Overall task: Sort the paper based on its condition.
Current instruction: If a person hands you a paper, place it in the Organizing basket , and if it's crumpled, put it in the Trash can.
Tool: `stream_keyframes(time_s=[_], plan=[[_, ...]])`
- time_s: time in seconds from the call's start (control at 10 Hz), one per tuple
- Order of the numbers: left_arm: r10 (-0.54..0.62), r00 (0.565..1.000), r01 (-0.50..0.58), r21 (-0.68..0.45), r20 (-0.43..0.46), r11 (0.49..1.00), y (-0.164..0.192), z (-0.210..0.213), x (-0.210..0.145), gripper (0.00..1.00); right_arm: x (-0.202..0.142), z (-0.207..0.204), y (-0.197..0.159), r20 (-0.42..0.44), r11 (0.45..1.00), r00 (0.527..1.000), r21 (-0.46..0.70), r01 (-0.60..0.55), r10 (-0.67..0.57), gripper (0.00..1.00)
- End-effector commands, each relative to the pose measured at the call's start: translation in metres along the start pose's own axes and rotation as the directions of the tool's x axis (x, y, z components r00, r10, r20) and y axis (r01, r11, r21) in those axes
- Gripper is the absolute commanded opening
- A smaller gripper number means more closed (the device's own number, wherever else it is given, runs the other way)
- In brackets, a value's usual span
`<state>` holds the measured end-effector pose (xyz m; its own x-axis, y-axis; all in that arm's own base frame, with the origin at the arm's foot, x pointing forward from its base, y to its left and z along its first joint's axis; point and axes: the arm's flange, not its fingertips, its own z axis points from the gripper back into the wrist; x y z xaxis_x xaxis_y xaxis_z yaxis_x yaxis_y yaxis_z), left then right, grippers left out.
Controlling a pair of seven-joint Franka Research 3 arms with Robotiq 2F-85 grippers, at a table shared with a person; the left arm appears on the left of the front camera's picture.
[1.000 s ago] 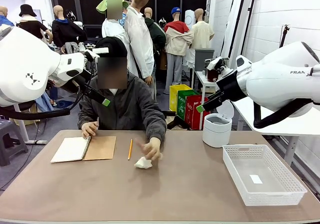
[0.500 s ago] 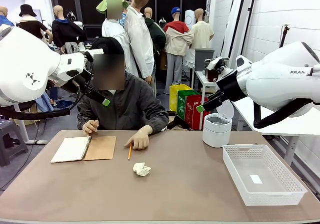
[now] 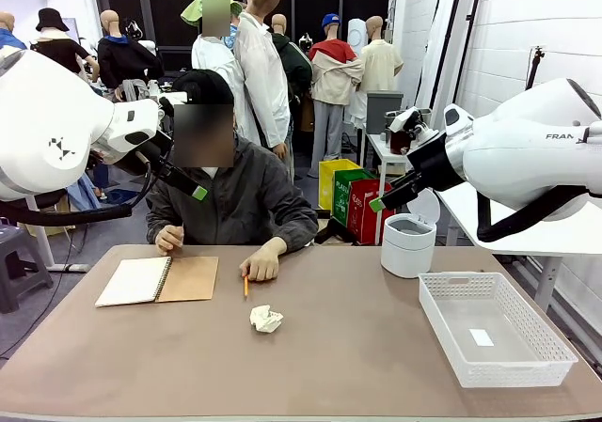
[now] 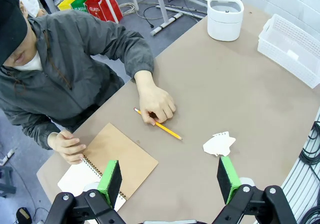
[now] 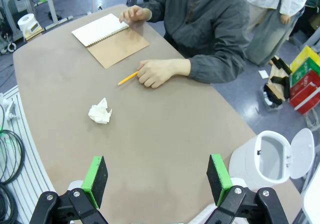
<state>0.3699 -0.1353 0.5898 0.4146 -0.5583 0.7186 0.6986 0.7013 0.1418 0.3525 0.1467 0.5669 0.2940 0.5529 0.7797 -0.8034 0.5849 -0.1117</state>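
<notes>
A crumpled ball of white paper (image 3: 266,319) lies on the brown table, in front of the person; it is also in the left wrist view (image 4: 219,144) and the right wrist view (image 5: 100,112). My left gripper (image 3: 195,188) hangs high over the table's far left, open, with nothing between its green pads (image 4: 169,180). On the right, my right gripper (image 3: 379,202) is equally high and open, also with nothing between its pads (image 5: 157,179). The person's hand (image 3: 261,265) rests on a yellow pencil (image 3: 245,284), apart from the paper ball.
An open spiral notebook (image 3: 160,279) with a brown cover lies at the far left under the person's other hand. A white lidded bin (image 3: 407,243) stands open at the far right. A white mesh basket (image 3: 527,366) at the right holds one small white slip.
The person's hand has let go of the crumpled paper and drawn back to the pencil. The paper ball now lies still on the table. Neither arm has moved.
</notes>
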Motion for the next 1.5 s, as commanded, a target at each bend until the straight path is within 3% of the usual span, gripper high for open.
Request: stream_keyframes(time_s=[0.0, 0.4, 0.9, 1.1, 1.4], plan=[[0.014, 1.000, -0.014, 0.007, -0.004, 1.000, 0.000, 0.000, 0.000, 1.00, 0.002, -0.004, 0.001, -0.007, 1.000, 1.000, 0.010, -0.003, 0.003, 1.00], [0.014, 1.000, -0.014, 0.007, -0.004, 1.000, 0.000, 0.000, 0.000, 1.00, 0.027, -0.040, 0.016, -0.120, 0.999, 0.991, 0.013, -0.053, 0.054, 1.00], [0.014, 1.000, -0.014, 0.007, -0.004, 1.000, 0.000, 0.000, 0.000, 1.00, 0.043, -0.128, 0.044, -0.274, 0.978, 0.941, 0.115, -0.172, 0.198, 1.00], [0.014, 1.000, -0.014, 0.007, -0.004, 1.000, 0.000, 0.000, 0.000, 1.00, 0.038, -0.154, 0.051, -0.296, 0.969, 0.926, 0.150, -0.196, 0.233, 1.00], [0.014, 1.000, -0.014, 0.007, -0.004, 1.000, 0.000, 0.000, 0.000, 1.00, 0.032, -0.158, 0.060, -0.307, 0.974, 0.927, 0.132, -0.183, 0.216, 1.00]])
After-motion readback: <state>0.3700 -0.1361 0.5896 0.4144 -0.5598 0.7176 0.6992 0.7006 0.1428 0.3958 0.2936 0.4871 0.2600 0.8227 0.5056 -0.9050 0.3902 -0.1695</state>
